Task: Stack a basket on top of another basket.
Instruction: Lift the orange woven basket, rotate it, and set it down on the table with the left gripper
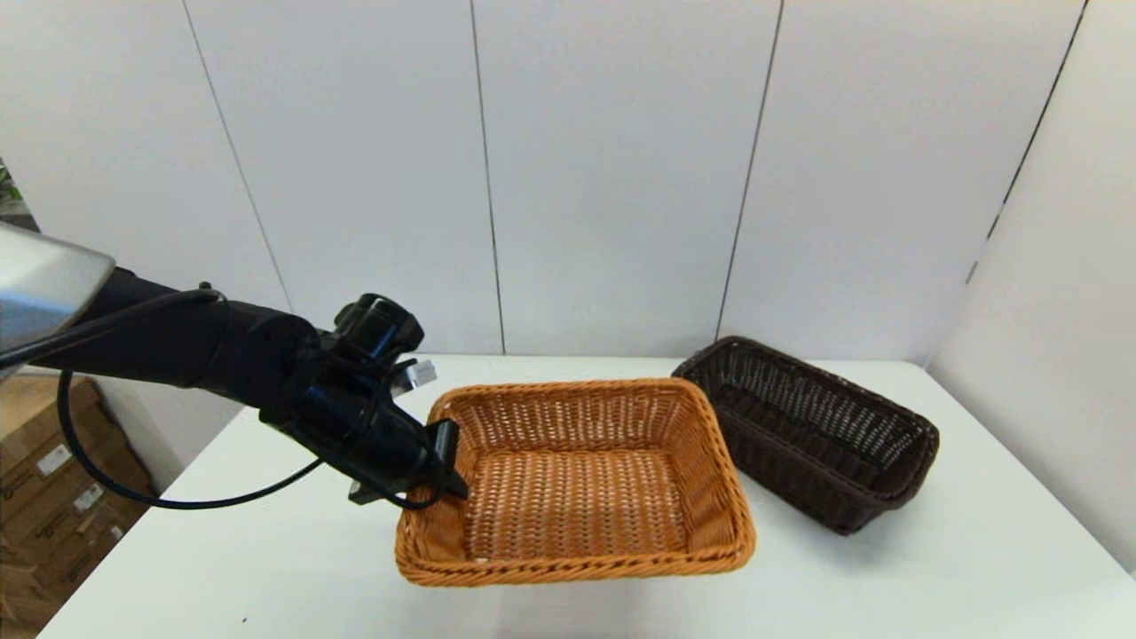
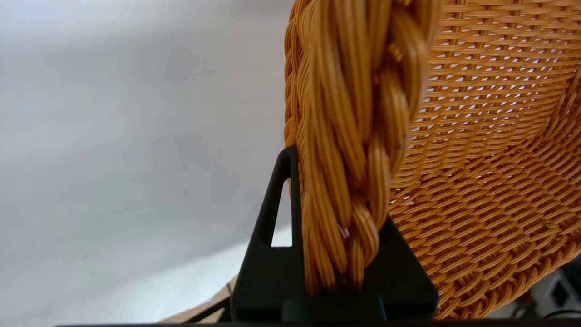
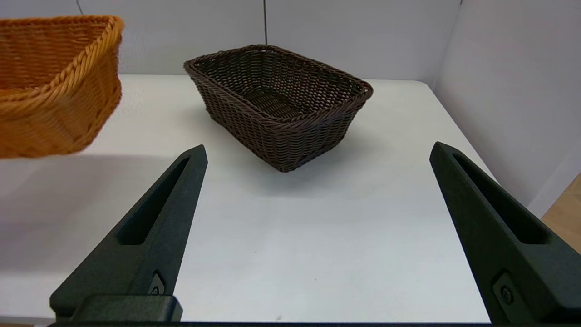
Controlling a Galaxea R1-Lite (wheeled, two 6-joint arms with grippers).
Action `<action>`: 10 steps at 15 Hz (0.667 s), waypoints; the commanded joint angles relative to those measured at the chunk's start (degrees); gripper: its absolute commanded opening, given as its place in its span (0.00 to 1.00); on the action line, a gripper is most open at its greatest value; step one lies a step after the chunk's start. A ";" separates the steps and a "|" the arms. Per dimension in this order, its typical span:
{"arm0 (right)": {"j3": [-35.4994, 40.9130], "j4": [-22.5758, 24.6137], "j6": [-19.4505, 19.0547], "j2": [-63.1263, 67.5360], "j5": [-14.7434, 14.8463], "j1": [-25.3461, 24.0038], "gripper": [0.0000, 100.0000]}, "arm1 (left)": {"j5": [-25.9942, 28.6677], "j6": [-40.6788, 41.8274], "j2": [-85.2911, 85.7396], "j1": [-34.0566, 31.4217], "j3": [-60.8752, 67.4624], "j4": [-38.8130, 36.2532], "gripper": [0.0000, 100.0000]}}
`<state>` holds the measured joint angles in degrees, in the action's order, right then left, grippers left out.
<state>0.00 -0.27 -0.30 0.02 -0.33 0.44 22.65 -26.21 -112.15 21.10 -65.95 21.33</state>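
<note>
At centre frame in my head view, the left gripper [image 1: 448,461] pinches the braided left rim of the orange-tan basket [image 1: 577,479], which is held lifted and tilted above the white table [image 1: 266,568]; my right wrist view shows its underside clear of the tabletop, a shadow beneath it at left. The left wrist view confirms the grip: the braided rim [image 2: 354,136] runs between the two black fingers [image 2: 272,254], one outside the wall, the other inside the basket.

The dark brown basket [image 1: 812,435] sits flat on the table at centre right of my head view, angled, close beside the orange-tan basket's right end; whether the two rims touch I cannot tell. It appears empty in the right wrist view [image 3: 279,104].

The right gripper [image 3: 317,236] is seen only through its own camera, its fingers spread wide and holding nothing, well above table height in front of the dark brown basket.

At lower left of the head view stand cardboard boxes [image 1: 44,479] with white labels, too small to read.
</note>
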 commanded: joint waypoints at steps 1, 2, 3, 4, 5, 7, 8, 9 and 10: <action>0.00 0.00 -0.05 -0.02 -0.02 0.00 1.00 | 0.47 3.71 -3.42 0.61 -0.93 -0.06 0.00; 0.00 0.00 -0.05 -0.02 -0.02 0.00 1.00 | 0.47 3.53 -4.48 0.61 -1.72 0.02 0.00; 0.00 0.00 -0.05 -0.02 -0.02 0.00 1.00 | 0.38 3.10 -5.53 0.61 -2.43 0.11 0.00; 0.00 0.00 -0.05 -0.02 -0.02 0.00 1.00 | 0.38 2.39 -6.24 0.61 -3.22 0.20 0.00; 0.00 0.00 -0.05 -0.02 -0.02 0.00 1.00 | 0.29 1.16 -6.94 0.61 -4.19 0.29 0.00; 0.00 0.00 -0.05 -0.02 -0.02 0.00 1.00 | 0.20 -0.16 -8.08 0.61 -5.50 0.55 0.00; 0.00 0.00 -0.05 -0.02 -0.02 0.00 1.00 | 0.11 -0.68 -8.61 0.61 -6.12 1.34 0.00; 0.00 0.00 -0.05 -0.02 -0.02 0.00 1.00 | 0.11 -1.21 -9.40 0.61 -7.35 2.48 0.00; 0.00 0.00 -0.05 -0.02 -0.02 0.00 1.00 | 0.03 -1.39 -10.10 0.61 -8.67 3.80 0.00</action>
<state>0.00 -0.27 -0.30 0.02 -0.33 0.44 22.63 -27.06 -120.15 21.71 -72.40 23.31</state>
